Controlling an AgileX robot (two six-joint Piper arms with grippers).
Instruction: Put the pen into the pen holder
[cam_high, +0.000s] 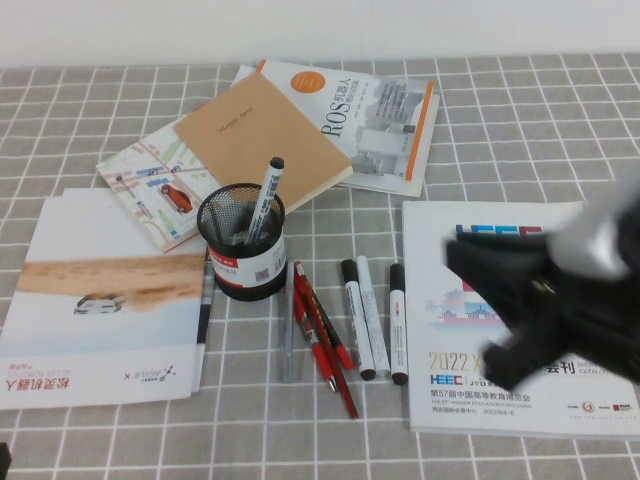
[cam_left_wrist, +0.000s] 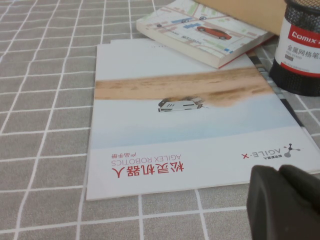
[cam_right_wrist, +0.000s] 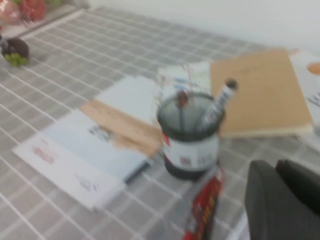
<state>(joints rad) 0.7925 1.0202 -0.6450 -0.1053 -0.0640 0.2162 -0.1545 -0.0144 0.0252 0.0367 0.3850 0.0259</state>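
A grey checked tablecloth (cam_high: 560, 110) is covered with printed matter. Beneath the right gripper (cam_high: 500, 300) a white 2022 catalogue (cam_high: 480, 400) is laid. Toward the left gripper (cam_left_wrist: 285, 200) three white markers (cam_high: 372, 315), red pens (cam_high: 318, 335), the pen holder (cam_high: 242, 245) and an AgileX brochure (cam_high: 100, 300) are found.

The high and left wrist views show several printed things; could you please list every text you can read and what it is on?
"ROS": white book at the back.
"2022", "HEEC": catalogue under the right gripper.
"AGILEX ROBOTICS", "AGILE·X": brochure near the left gripper.
"Comix": pen holder label; the pen stands inside, its print too small to read.
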